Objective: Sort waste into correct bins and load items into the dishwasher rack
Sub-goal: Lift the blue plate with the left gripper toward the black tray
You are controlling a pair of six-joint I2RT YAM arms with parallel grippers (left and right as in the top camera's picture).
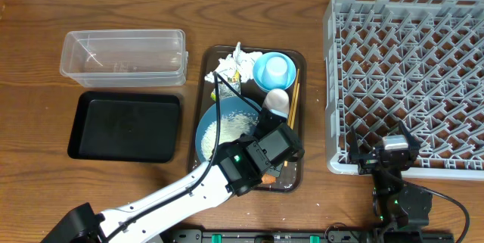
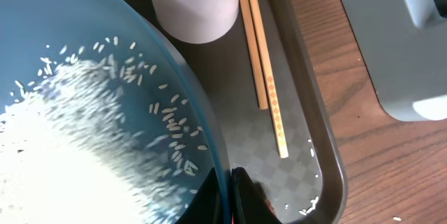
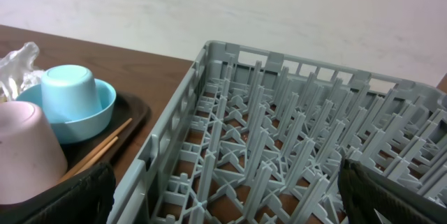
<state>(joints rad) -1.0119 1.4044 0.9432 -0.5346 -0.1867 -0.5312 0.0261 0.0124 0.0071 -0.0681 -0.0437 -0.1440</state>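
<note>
The large blue dish point(image 1: 219, 126) lies on the brown serving tray point(image 1: 297, 169) with white rice point(image 2: 63, 154) heaped in it. My left gripper point(image 2: 230, 197) is shut on the dish's right rim; it also shows in the overhead view point(image 1: 266, 151). The white cup point(image 2: 192, 4) and the chopsticks point(image 2: 267, 77) lie just beyond it. The light-blue bowl point(image 1: 274, 71) holds an upturned light-blue cup. Crumpled tissue point(image 1: 233, 64) sits at the tray's back. A small orange piece point(image 1: 268, 178) shows beside my left wrist. My right gripper point(image 3: 227, 196) is open and empty over the rack's point(image 1: 408, 76) front edge.
The clear tub point(image 1: 125, 56) stands at the back left, with the black tray point(image 1: 125, 126) in front of it; both hold nothing. The rack point(image 3: 279, 133) fills the right side. In the right wrist view the bowl point(image 3: 70, 105) and cup point(image 3: 24, 154) lie left of the rack.
</note>
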